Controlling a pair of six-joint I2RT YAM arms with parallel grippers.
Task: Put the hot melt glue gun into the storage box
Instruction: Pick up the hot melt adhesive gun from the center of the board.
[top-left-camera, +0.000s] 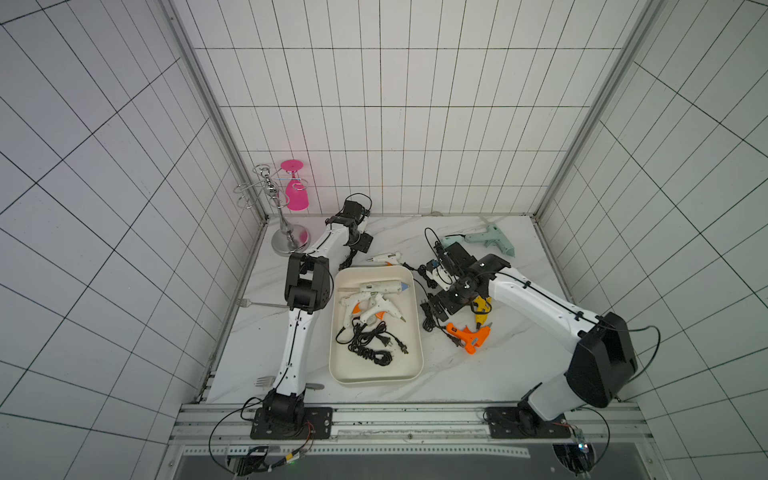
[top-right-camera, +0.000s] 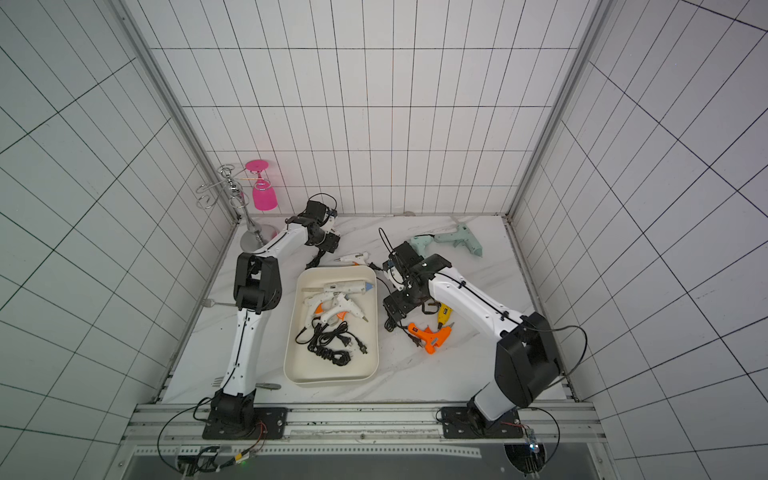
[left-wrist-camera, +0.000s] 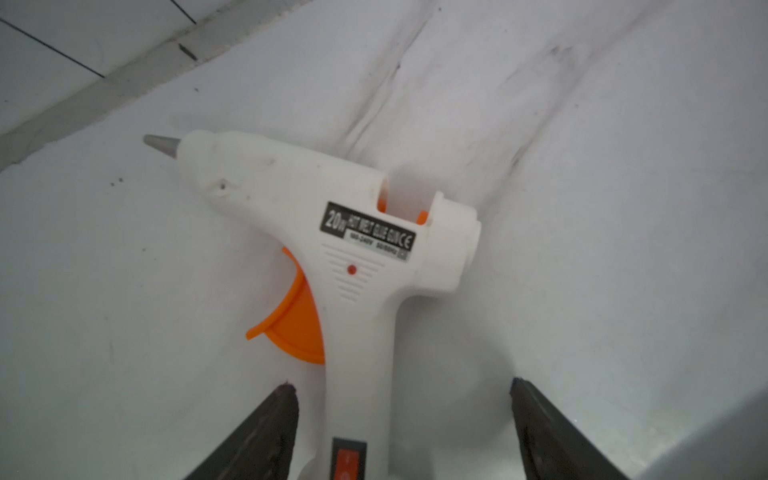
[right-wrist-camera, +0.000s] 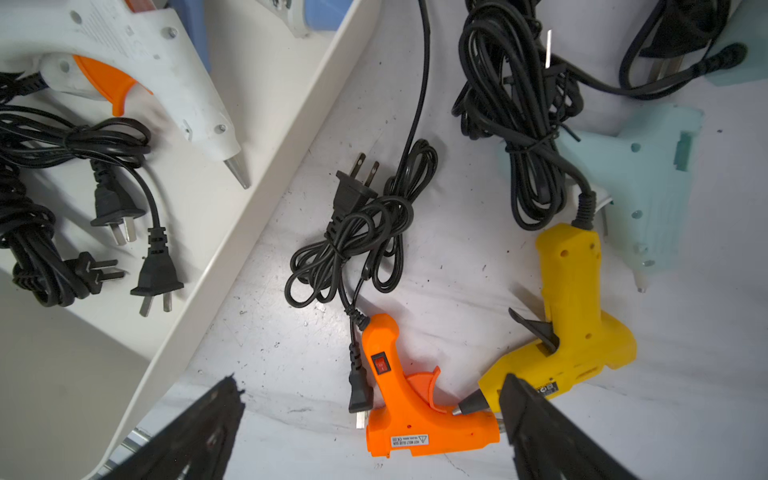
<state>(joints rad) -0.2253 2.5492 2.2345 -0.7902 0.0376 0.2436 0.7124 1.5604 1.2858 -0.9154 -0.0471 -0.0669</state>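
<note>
Reaching down, the left gripper (left-wrist-camera: 401, 382) is holding its two black, rough-tipped fingers (left-wrist-camera: 274, 432) apart, one on each side of the handle of the white glue gun (left-wrist-camera: 332, 232). It is not squeezing the handle: one finger is sitting close beside it, and a gap is showing on the other side. The gun is lying flat on its side on the table (left-wrist-camera: 623, 208), which is looking like white marble with grey streaks. The gun is showing smooth white plastic, a pointy grey metal tip, a curved orange trigger, a black label, a little red dot and a red switch. In a top view the gun (top-left-camera: 384, 258) is lying just past the far short end of the storage box (top-left-camera: 374, 368), outside it. The box is looking cream, smooth and shallow, with round corners; other white glue guns (top-left-camera: 365, 305) and black cords (top-left-camera: 370, 345) are lying inside. The right gripper (right-wrist-camera: 370, 378) is hanging wide open, holding nothing, above an orange glue gun (right-wrist-camera: 415, 415) and a yellow glue gun (right-wrist-camera: 573, 316).
</note>
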